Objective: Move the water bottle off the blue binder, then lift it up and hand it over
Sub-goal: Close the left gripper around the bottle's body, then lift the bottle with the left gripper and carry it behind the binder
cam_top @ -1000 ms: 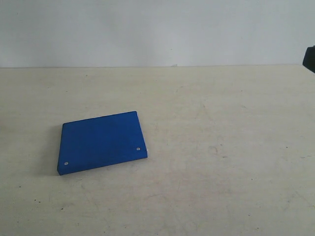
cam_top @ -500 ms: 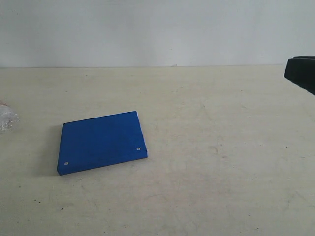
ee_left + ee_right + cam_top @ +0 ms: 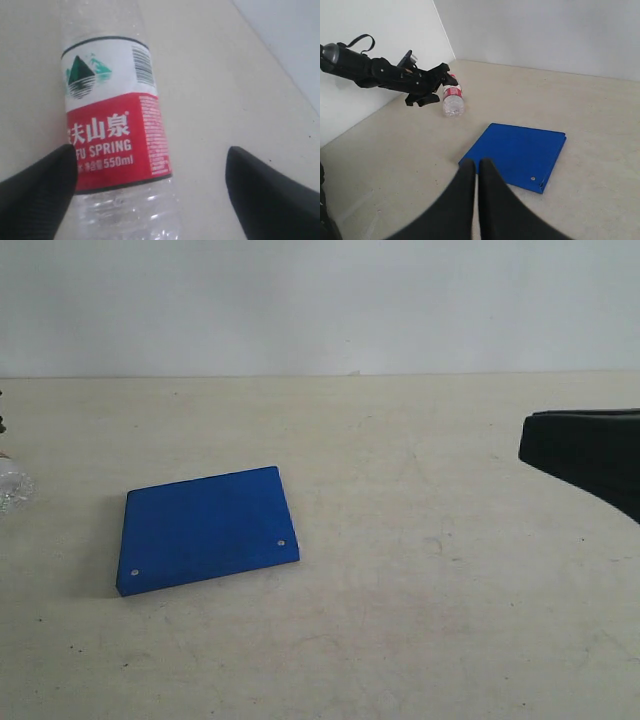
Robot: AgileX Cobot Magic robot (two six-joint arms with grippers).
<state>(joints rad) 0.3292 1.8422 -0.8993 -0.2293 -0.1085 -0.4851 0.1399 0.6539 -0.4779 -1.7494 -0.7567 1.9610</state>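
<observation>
Water bottle (image 3: 115, 135) lies on bench (image 3: 430, 540), well apart from blue binder (image 3: 205, 528). Left pincer (image 3: 150, 165) spread astride it; right pincer (image 3: 476, 172) pressed together.

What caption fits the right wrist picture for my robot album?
The water bottle lies on the table, off the blue binder; left pincer open beside it, right pincer shut.

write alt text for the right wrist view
A blue binder lies on a table, nothing on it. Beyond it the open left gripper is at a water bottle lying on the table. The shut right gripper fills the foreground.
</observation>
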